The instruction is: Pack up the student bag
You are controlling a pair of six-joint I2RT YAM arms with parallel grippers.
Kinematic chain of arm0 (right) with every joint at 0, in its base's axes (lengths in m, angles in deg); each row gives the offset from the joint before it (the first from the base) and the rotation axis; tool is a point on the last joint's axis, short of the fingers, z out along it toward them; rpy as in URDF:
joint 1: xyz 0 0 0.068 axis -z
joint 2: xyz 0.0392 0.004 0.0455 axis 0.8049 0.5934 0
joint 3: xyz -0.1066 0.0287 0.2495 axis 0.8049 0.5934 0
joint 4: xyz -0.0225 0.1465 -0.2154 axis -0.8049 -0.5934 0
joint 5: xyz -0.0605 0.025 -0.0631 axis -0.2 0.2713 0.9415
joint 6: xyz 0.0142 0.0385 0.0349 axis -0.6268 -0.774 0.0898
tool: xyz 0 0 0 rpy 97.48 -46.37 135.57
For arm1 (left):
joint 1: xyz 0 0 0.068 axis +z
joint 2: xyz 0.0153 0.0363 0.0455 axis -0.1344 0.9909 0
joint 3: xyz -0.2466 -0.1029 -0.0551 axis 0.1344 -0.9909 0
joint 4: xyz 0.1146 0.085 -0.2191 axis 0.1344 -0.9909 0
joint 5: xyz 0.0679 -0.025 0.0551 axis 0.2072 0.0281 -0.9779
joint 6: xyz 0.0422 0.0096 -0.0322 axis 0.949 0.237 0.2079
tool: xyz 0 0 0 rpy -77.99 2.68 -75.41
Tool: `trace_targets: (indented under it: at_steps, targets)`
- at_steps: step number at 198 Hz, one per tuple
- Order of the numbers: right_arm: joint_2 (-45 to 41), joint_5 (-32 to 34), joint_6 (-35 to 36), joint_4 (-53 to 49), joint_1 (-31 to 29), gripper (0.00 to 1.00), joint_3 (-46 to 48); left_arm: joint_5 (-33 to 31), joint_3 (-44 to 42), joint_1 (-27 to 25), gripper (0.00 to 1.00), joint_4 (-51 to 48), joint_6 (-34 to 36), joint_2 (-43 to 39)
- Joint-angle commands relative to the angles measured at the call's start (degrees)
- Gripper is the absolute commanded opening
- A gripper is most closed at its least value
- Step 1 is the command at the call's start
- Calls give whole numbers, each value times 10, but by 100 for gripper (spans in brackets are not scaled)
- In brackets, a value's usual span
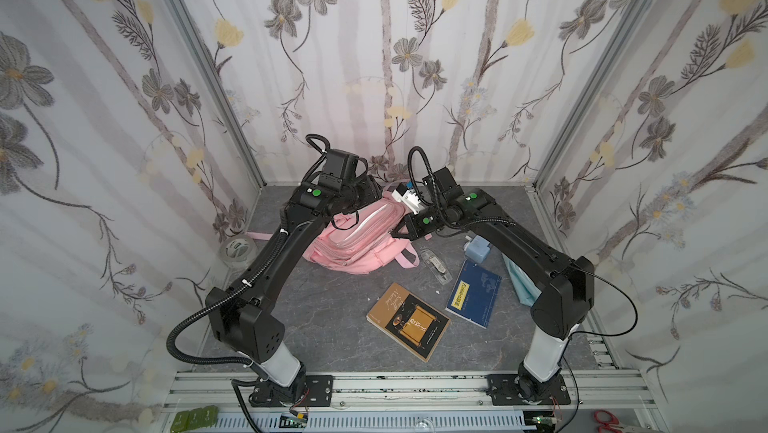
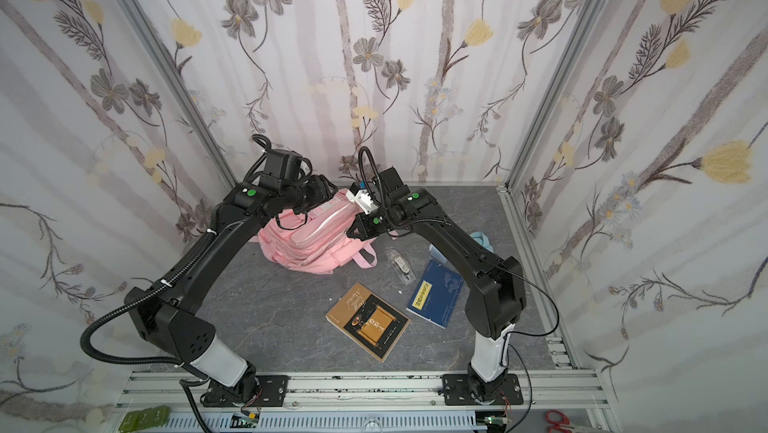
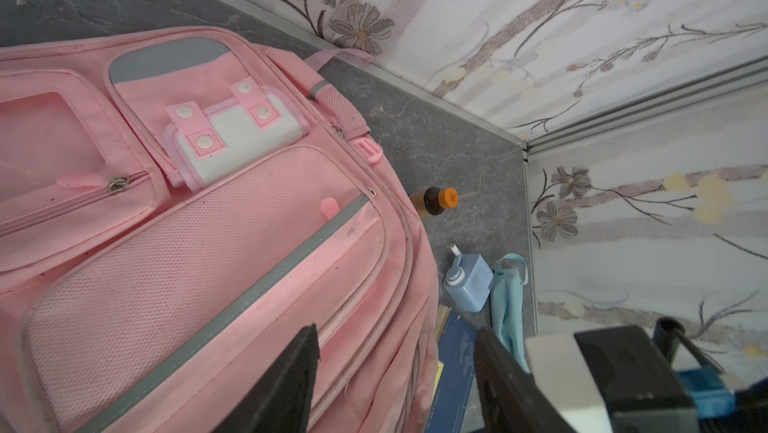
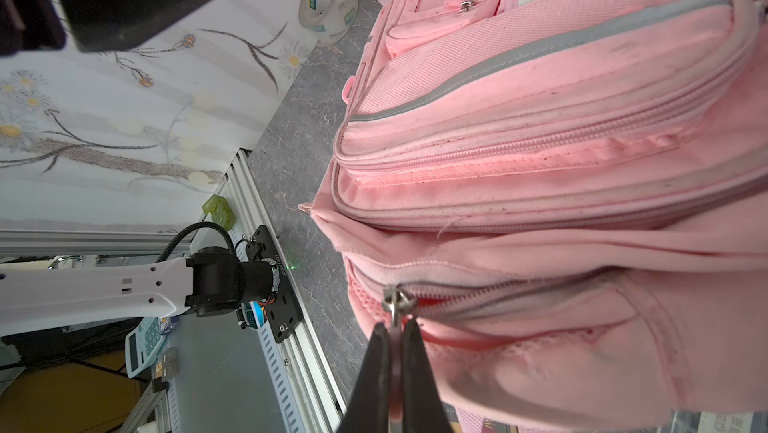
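Observation:
The student bag [image 1: 357, 244] [image 2: 316, 244], a large pink backpack, lies on its back at the rear middle of the grey floor in both top views. My right gripper [image 4: 395, 325] is shut on the pink pull tab of a zipper slider [image 4: 394, 300] at one end of the bag [image 4: 540, 140]; the zipper behind it gapes slightly. It shows in both top views at the bag's right edge [image 1: 405, 230] [image 2: 357, 229]. My left gripper [image 3: 399, 368] stands open over the bag's [image 3: 208, 244] side seams, nothing pinched between its fingers [image 3: 291, 381].
A brown book [image 1: 409, 320] and a blue book [image 1: 473, 293] lie in front of the bag, a clear case [image 1: 435, 265] between them. A pale blue bottle [image 1: 477, 248], light-blue pouch [image 1: 519, 281] and orange-capped bottle [image 3: 436, 201] sit to the right. A tape roll [image 1: 237, 249] is at left.

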Motion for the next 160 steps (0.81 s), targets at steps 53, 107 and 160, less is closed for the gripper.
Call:
trace_targets:
  at_steps: [53, 107, 160]
  targets:
    - [-52, 92, 82, 35, -10, 0, 36, 78, -112, -24, 64, 17, 34, -44]
    - [-102, 186, 115, 71, -17, 0, 93, -17, -104, -40, 53, 32, 177, -13]
    - [-114, 194, 113, 71, -18, 0, 99, -22, -77, -61, 62, 25, 240, 37]
